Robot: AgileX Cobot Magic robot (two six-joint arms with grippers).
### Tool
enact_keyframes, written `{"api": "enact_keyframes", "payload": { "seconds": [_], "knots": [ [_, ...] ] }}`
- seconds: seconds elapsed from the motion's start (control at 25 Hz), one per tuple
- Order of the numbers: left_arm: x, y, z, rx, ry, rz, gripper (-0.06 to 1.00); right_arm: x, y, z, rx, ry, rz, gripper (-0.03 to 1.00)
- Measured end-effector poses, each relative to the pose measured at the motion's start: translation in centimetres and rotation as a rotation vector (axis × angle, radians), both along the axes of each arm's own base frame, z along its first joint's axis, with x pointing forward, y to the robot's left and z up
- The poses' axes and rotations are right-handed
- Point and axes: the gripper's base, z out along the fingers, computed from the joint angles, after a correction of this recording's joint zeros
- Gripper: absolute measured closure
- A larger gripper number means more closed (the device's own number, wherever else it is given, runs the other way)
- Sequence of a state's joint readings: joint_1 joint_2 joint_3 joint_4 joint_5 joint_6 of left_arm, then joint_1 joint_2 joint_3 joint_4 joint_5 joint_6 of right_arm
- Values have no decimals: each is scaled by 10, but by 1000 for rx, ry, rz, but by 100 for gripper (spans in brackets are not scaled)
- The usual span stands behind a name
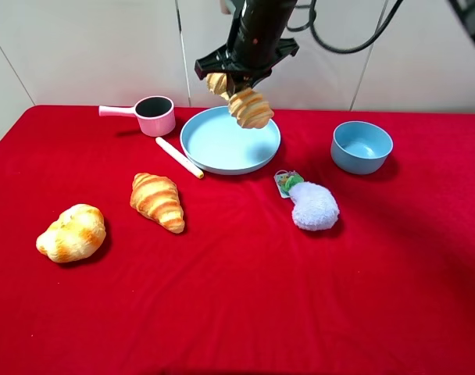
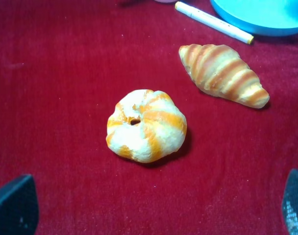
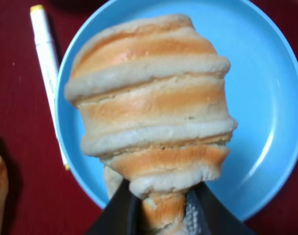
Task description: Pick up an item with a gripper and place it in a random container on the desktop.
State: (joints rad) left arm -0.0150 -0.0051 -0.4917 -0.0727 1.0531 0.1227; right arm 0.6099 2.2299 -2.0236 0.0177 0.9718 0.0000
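Red table [image 1: 237,312], open cloth along near edge. Right gripper [image 1: 233,84] clamps loaf [image 1: 251,109] over plate [image 1: 214,144] near far edge; left gripper [image 2: 154,205] spread wide. Plate, bowl [image 1: 361,162], pot [image 1: 158,125]: one each.

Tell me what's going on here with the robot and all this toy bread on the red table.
The right gripper is shut on the long ridged bread loaf, holding it in the air above the light blue plate; it is not yet set down. The left gripper is open and empty, with the round bun and the croissant lying on the red cloth below it.
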Motion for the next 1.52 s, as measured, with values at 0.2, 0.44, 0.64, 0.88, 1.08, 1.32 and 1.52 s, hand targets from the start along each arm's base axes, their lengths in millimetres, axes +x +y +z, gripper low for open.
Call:
{"api": "enact_keyframes", "payload": {
  "seconds": [0.2,0.44,0.64,0.88,1.08,1.32,1.52],
  "knots": [
    [0,0,0,0,0,0,-5,10,7,-21,34,-26,-17,85],
    [0,0,0,0,0,0,-5,18,13,-43,66,-40,-48,85],
    [0,0,0,0,0,0,-5,24,17,-54,90,-67,-56,85],
    [0,0,0,0,0,0,-5,31,14,-71,93,-67,-73,85],
    [0,0,0,0,0,0,-5,34,12,-79,87,-59,-90,85],
    [0,0,0,0,0,0,-5,34,12,-89,73,-47,-92,85],
    [0,0,0,0,0,0,-5,35,12,-90,75,-45,-94,85]
  ]
}}
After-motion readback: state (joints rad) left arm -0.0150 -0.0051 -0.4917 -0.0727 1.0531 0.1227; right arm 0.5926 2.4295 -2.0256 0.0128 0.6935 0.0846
